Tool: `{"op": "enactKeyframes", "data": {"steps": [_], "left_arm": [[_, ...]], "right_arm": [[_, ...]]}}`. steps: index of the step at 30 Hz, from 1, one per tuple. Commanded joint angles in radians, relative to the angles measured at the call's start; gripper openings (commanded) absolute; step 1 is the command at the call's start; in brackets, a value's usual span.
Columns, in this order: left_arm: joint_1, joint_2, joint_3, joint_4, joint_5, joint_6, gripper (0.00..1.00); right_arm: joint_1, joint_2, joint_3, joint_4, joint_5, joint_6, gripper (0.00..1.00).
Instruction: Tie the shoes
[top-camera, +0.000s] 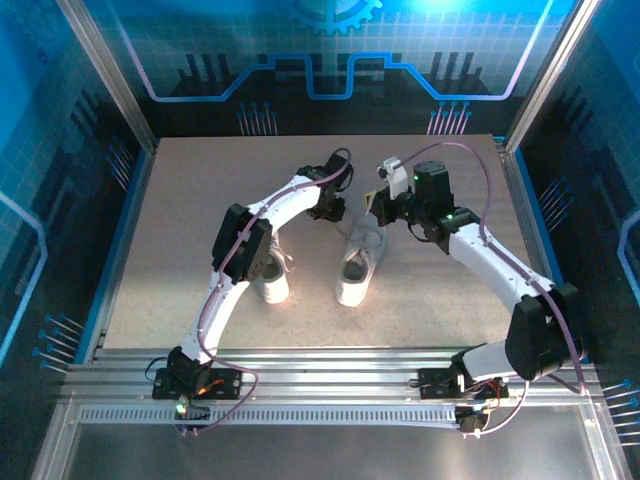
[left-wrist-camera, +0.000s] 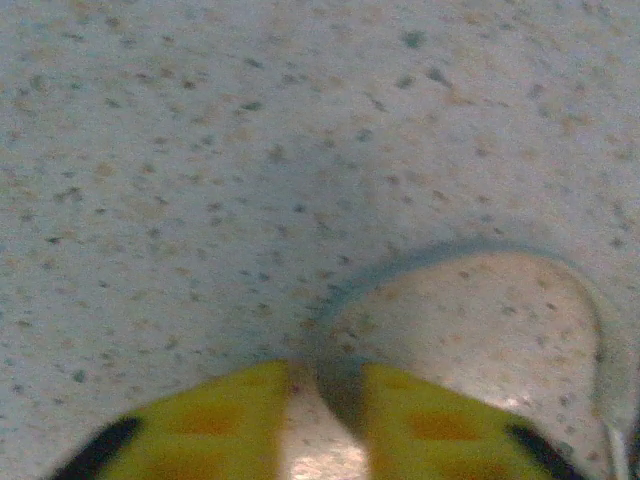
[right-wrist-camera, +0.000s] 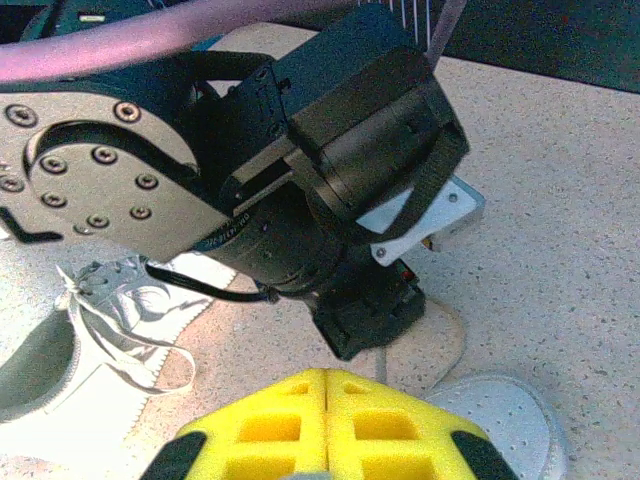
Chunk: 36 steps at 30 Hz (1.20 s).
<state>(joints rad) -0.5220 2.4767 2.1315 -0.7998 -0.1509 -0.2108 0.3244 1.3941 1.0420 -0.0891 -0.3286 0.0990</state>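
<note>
Shoes (top-camera: 355, 272): a small white pair with pale soles, sitting side by side on the speckled table (top-camera: 190, 210).
Left gripper (left-wrist-camera: 325, 400): hovering just beyond the shoes, its yellow fingers closing on a thin white lace (left-wrist-camera: 470, 245) that is curving into a loop.
Right gripper (right-wrist-camera: 327, 400): working beside the shoes, its pocketed yellow fingers pressing together; I cannot tell whether they are touching the lace.
</note>
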Motion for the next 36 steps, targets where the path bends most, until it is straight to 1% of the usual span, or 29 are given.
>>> {"op": "enactKeyframes", "data": {"steps": [1, 7, 10, 15, 19, 23, 26, 28, 33, 36], "left_arm": [[0.018, -0.032, -0.049, 0.052, 0.083, 0.006, 0.00], [0.106, -0.307, -0.243, 0.244, 0.096, 0.068, 0.00], [0.143, -0.422, -0.300, 0.295, 0.081, 0.092, 0.00], [0.178, -0.551, -0.372, 0.350, 0.070, 0.100, 0.00], [0.199, -0.628, -0.442, 0.390, 0.067, 0.092, 0.00], [0.231, -0.696, -0.512, 0.421, 0.084, 0.096, 0.00], [0.251, -0.749, -0.572, 0.453, 0.133, 0.123, 0.00], [0.259, -0.786, -0.621, 0.487, 0.178, 0.126, 0.00], [0.273, -0.855, -0.761, 0.585, 0.246, 0.070, 0.00], [0.299, -0.881, -0.821, 0.611, 0.292, 0.007, 0.00]], "right_arm": [[-0.032, -0.063, -0.015, 0.003, -0.010, 0.020, 0.00], [-0.097, -0.164, -0.017, -0.019, -0.048, 0.053, 0.00], [-0.125, -0.216, -0.030, -0.022, -0.067, 0.072, 0.00], [-0.148, -0.280, -0.054, -0.046, -0.073, 0.089, 0.00], [-0.154, -0.331, -0.077, -0.083, -0.049, 0.090, 0.00], [-0.168, -0.393, -0.079, -0.178, 0.012, 0.069, 0.00], [-0.193, -0.422, -0.061, -0.292, 0.060, 0.052, 0.00], [-0.203, -0.430, -0.053, -0.380, 0.136, 0.054, 0.00], [-0.229, -0.413, -0.063, -0.538, 0.278, 0.114, 0.00], [-0.256, -0.390, -0.078, -0.611, 0.326, 0.152, 0.00]]}}
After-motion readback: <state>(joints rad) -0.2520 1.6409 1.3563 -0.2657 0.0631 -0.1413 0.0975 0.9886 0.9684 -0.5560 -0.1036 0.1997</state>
